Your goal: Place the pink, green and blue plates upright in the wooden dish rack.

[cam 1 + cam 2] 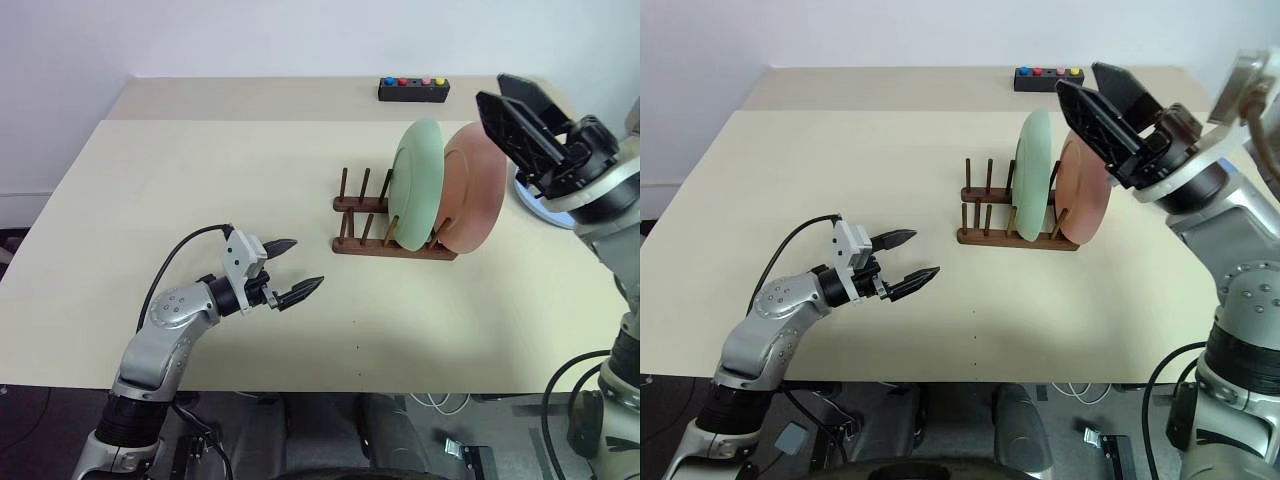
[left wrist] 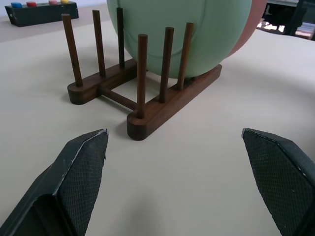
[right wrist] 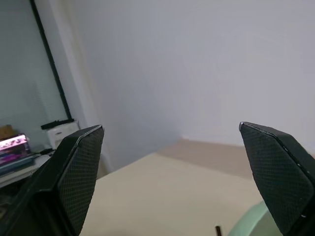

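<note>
Black fingers of the left gripper (image 1: 297, 268) are standing spread wide and grasping nothing, hovering low over the beige table (image 1: 200, 180) near its front edge, pointing level toward the rack (image 1: 385, 228). Well apart from that gripper, the rack is sitting on the table with 2 plates standing upright between its pegs at the right end: the green plate (image 1: 418, 180) and, just beside it on the right, the pink plate (image 1: 475, 190). Its left pegs are standing bare. Raised above and right of the pink plate, the right gripper (image 1: 512, 98) is hanging released, its jaws wide and holding nothing. Behind its wrist, a pale blue rim is peeking out, probably the blue plate (image 1: 535, 200), lying on the table. Farthest back, a black box (image 1: 412, 90) with 4 coloured buttons is sitting.
</note>
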`<state>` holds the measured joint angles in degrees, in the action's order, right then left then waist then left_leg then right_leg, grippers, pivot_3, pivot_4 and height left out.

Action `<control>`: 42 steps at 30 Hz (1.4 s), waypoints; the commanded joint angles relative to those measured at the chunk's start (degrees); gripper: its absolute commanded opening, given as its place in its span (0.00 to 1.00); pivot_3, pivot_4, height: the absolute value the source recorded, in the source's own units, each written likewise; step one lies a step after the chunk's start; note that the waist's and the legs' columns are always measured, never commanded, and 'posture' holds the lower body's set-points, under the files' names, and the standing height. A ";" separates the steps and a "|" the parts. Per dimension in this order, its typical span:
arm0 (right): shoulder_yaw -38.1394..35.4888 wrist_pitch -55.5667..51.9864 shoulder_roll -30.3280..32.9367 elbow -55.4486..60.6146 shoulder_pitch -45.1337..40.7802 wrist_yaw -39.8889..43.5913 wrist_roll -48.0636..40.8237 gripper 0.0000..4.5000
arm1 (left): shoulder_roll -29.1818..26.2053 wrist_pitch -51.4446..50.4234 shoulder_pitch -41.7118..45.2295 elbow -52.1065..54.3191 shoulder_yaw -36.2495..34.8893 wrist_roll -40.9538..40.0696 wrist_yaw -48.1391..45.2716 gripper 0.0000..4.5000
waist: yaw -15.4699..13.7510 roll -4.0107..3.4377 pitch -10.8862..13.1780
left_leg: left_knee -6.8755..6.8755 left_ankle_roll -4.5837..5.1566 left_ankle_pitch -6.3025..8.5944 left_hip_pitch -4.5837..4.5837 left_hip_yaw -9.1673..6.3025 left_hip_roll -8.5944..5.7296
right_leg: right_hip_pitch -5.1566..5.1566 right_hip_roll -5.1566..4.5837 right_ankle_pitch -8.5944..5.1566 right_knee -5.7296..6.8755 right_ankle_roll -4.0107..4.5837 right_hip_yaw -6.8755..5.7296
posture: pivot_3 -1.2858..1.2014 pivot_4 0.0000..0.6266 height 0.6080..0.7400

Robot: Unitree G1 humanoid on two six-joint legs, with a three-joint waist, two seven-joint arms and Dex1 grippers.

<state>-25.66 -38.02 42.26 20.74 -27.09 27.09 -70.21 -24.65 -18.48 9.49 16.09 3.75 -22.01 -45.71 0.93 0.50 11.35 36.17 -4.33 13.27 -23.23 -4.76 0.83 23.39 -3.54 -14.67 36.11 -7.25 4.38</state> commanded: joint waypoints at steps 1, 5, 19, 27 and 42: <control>-6.00 5.08 6.56 -8.83 -0.04 2.84 9.61 1.00 | -0.01 0.44 0.58 2.02 -0.15 -0.98 -0.18 1.00 | -0.21 0.00 0.00 | 0.02 0.00 0.00 -0.01 0.00 0.00 | 0.00 0.00 0.00 0.00 0.00 0.00 | 0.52 0.24 0.92; -4.64 10.28 12.58 -19.15 1.83 6.56 21.99 1.00 | -0.01 0.46 0.64 1.82 -0.09 -0.94 -0.33 1.00 | -0.12 0.02 0.00 | 0.03 0.00 0.00 -0.02 0.03 -0.02 | -0.02 -0.03 0.00 -0.04 0.01 0.00 | 0.52 0.24 0.92; 18.74 33.71 13.71 -54.55 -2.38 11.61 60.94 1.00 | 0.09 0.33 1.55 1.31 0.68 -0.43 -0.64 1.00 | 0.66 -0.12 0.00 | 0.00 -0.01 0.00 0.07 0.12 -0.01 | 0.01 0.00 0.02 0.00 -0.03 0.09 | 0.52 0.24 0.92; 24.71 43.11 10.03 -77.37 -14.29 7.34 71.22 1.00 | -0.34 0.51 0.05 2.45 0.50 -0.26 -0.08 1.00 | 1.48 -0.11 0.00 | -0.05 -0.01 0.00 0.06 0.11 -0.02 | 0.00 -0.01 0.09 -0.01 -0.16 0.07 | 0.52 0.24 0.92; 25.93 47.11 8.53 -88.94 -18.95 4.69 76.81 0.01 | -0.39 1.34 0.34 1.40 0.95 0.16 -0.31 1.00 | 1.66 -0.11 0.00 | -0.03 -0.01 -0.01 0.12 0.11 -0.03 | -0.05 -0.01 0.10 0.01 -0.18 0.08 | 0.52 0.24 0.92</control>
<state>0.81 8.48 50.36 -68.02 -45.74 32.27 6.35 -24.73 -18.31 9.32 16.38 4.91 -21.86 -45.87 2.59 0.38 11.35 36.13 -4.34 13.27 -23.11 -4.65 0.80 23.34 -3.56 -14.56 36.13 -7.43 4.46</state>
